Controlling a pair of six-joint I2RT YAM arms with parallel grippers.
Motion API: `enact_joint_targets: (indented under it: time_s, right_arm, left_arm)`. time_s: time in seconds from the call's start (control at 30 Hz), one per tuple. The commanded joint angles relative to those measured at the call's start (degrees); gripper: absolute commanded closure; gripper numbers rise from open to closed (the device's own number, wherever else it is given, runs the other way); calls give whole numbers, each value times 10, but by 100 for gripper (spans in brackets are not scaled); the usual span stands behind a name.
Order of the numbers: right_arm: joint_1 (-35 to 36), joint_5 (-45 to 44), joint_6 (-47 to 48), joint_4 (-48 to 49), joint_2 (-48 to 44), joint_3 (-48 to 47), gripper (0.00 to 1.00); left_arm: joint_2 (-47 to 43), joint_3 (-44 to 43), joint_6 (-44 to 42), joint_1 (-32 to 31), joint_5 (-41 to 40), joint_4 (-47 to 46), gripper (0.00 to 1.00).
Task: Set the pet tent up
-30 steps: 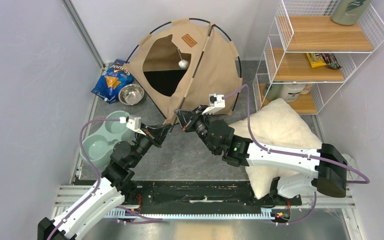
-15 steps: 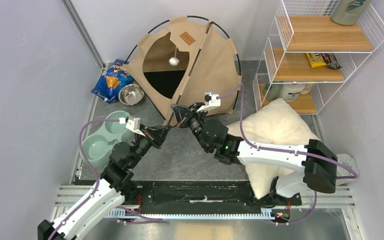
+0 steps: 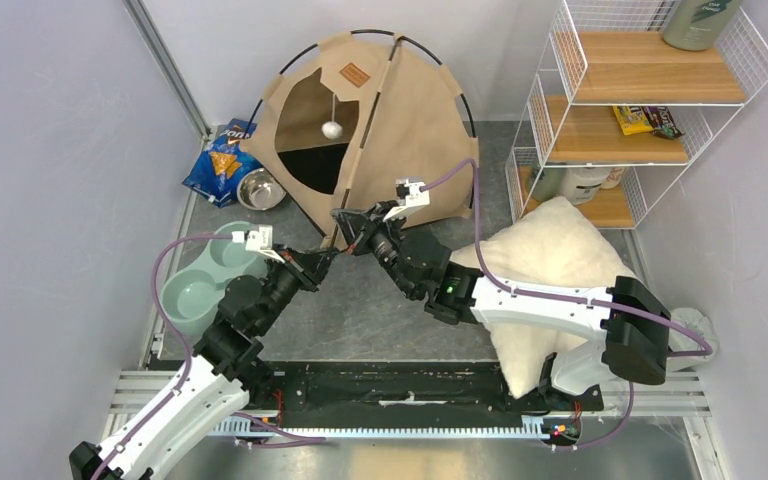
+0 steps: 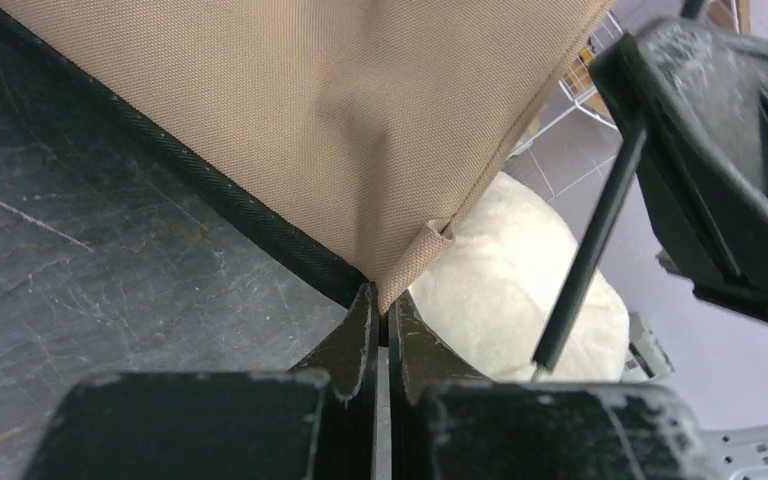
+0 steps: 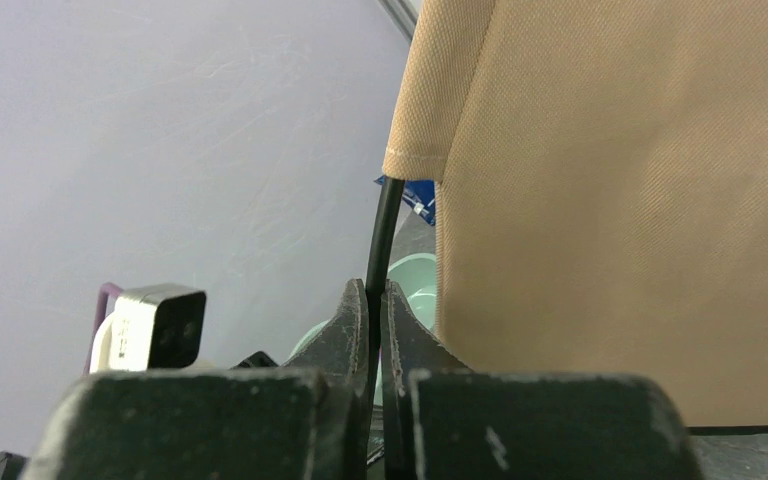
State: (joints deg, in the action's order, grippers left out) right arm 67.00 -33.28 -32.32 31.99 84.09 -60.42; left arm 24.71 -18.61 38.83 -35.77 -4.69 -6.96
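At the upper left of the overhead view a blue chip bag [image 3: 222, 160] lies by a steel bowl [image 3: 263, 188]. Below them sits a pale green double bowl [image 3: 205, 280].

Right of that bowl, the left gripper [image 3: 322, 258] reaches up from the lower left. In its wrist view the left gripper [image 4: 380, 300] is pinched tight on the bottom corner of the tent [image 4: 310, 100], where the black hem meets the tan cloth.

The tent [image 3: 400, 130] stands at the upper middle of the overhead frame against the back wall. Its arched doorway faces the left, and a small ball [image 3: 331, 128] hangs in it.

Just right of the left gripper, the right gripper [image 3: 345, 222] sits at the tent's near corner. Its own view shows it clamped on a thin black pole [image 5: 382, 230] that comes out of a tan sleeve.

Further right a fluffy white pillow [image 3: 550, 260] lies under the right arm, and a wire shelf [image 3: 650, 100] fills the upper right.
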Motion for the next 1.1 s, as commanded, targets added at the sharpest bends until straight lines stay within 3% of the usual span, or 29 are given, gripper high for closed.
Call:
enact_joint_targets:
  time_s: [0.0, 0.37, 0.5, 0.7, 1.07]
  right_arm:
    - [6, 3, 31, -3, 22, -33, 100]
    - [37, 4, 41, -20, 53, -19, 99]
    - [39, 29, 49, -60, 33, -11, 75]
    - [39, 95, 58, -118, -2, 5, 57]
    - [41, 143, 39, -88, -27, 57, 57]
  left_arm:
    - [17, -53, 90, -5, -23, 50, 98]
    - [26, -87, 108, -6, -16, 60, 98]
    - [23, -78, 115, -5, -3, 60, 98]
    - [9, -77, 109, -5, -14, 83, 98]
    - [17, -75, 90, -5, 1, 98, 98]
